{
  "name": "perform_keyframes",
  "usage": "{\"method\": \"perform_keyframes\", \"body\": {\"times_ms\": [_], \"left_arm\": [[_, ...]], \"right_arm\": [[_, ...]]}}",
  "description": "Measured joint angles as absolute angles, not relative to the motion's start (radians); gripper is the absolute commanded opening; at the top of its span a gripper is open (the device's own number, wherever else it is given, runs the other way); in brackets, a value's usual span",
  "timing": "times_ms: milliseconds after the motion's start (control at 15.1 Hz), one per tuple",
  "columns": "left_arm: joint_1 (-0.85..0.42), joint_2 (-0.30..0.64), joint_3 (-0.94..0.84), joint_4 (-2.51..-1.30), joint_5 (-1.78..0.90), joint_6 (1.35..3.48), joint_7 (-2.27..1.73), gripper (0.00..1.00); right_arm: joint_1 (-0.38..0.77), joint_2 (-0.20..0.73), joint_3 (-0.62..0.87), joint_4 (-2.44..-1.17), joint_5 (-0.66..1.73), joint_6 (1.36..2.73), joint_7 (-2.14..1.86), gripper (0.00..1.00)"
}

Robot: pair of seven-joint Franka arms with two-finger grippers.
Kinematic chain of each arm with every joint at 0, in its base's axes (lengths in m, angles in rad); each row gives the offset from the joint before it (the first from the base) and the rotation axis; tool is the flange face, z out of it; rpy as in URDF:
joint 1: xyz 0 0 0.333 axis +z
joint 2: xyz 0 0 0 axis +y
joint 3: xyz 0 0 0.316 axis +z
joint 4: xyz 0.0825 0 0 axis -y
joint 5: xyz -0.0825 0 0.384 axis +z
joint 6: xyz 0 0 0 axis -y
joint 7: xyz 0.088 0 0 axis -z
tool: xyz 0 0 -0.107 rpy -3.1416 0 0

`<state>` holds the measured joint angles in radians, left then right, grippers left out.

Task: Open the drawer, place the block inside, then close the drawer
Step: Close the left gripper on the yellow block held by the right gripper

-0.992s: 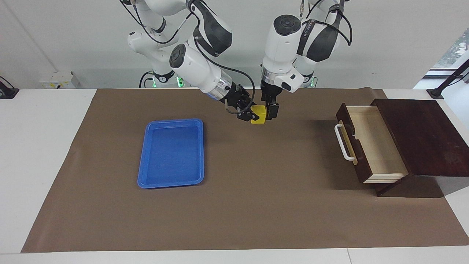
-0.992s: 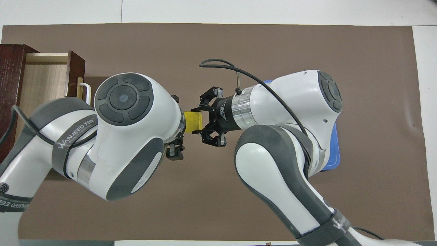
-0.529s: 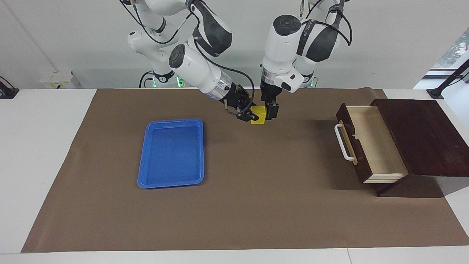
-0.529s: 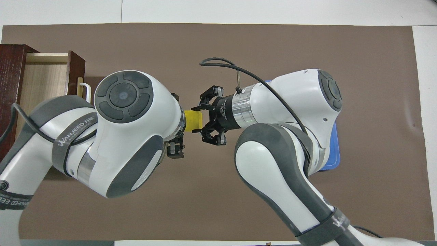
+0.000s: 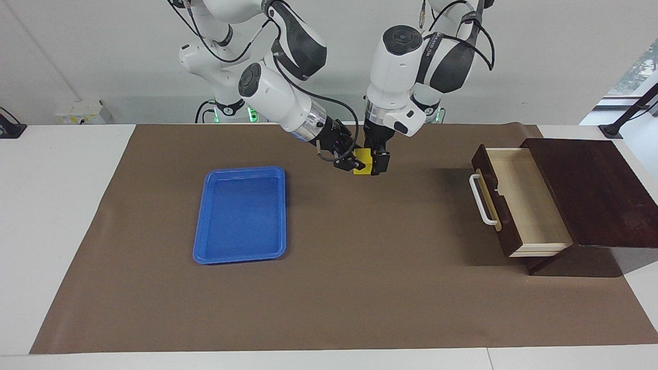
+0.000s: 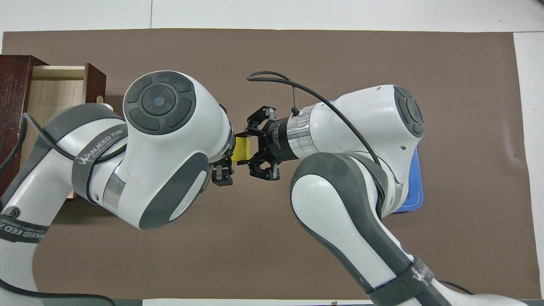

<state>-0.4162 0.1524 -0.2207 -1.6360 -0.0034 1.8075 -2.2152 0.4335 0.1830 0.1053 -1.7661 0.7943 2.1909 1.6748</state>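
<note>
The tray (image 5: 240, 214) lies flat on the brown mat (image 5: 360, 288), toward the right arm's end of the table. In the overhead view only one edge of it (image 6: 418, 187) shows past the right arm.

Over the mat, between the tray and the drawer and toward the robots' edge, the two grippers meet at the block (image 5: 362, 161). The right gripper (image 5: 351, 163) reaches in slantwise from the tray's side, its fingertips closed on the block, so the block juts out from its tips toward the drawer. In the overhead view the block (image 6: 242, 149) shows as a yellow patch between the right gripper (image 6: 250, 149) and the left arm's wrist.

The left gripper (image 5: 374, 163) hangs straight down over the block from the drawer's side, jaws spread wide. One dark finger (image 5: 382, 162) stands against the block's face on the drawer's side; the other is hidden, and whether either presses the block cannot be told. From overhead the left gripper (image 6: 224, 168) is mostly covered by its own wrist.

The drawer (image 5: 519, 198) stands pulled out of its cabinet (image 5: 591, 190) at the left arm's end of the table, pale inside, white handle (image 5: 481, 199) facing the tray. In the overhead view the drawer (image 6: 55, 91) is partly covered by the left arm. The block is well apart from it.
</note>
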Motion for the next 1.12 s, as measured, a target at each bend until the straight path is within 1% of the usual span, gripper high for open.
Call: {"method": "perform_keyframes", "body": {"times_ms": [66, 132, 198, 265, 331, 397, 1124], "left_arm": [[-0.417, 0.155, -0.221, -1.636, -0.002, 1.808, -2.215, 0.9], [-0.419, 0.156, -0.221, -1.636, -0.002, 1.808, -2.215, 0.8], [-0.421, 0.156, -0.221, -1.636, 0.0, 1.808, -2.215, 0.66], [-0.424, 0.156, -0.221, -1.635, 0.001, 1.808, -2.215, 0.4], [-0.427, 0.156, -0.221, -1.635, 0.002, 1.808, -2.215, 0.01], [-0.428, 0.156, -0.221, -1.633, 0.004, 1.808, -2.215, 0.0], [-0.429, 0.157, -0.22, -1.627, 0.011, 1.808, -2.203, 0.0]], "right_arm": [[0.434, 0.183, 0.105, -1.766, 0.794, 2.191, 1.675, 0.0], [0.434, 0.183, 0.105, -1.766, 0.795, 2.191, 1.675, 0.0], [0.434, 0.183, 0.105, -1.765, 0.795, 2.191, 1.675, 0.0], [0.434, 0.183, 0.105, -1.765, 0.795, 2.191, 1.675, 0.0], [0.434, 0.184, 0.105, -1.765, 0.795, 2.191, 1.675, 0.0], [0.434, 0.184, 0.105, -1.765, 0.795, 2.19, 1.675, 0.0], [0.433, 0.185, 0.104, -1.762, 0.797, 2.189, 1.675, 0.0]]}}
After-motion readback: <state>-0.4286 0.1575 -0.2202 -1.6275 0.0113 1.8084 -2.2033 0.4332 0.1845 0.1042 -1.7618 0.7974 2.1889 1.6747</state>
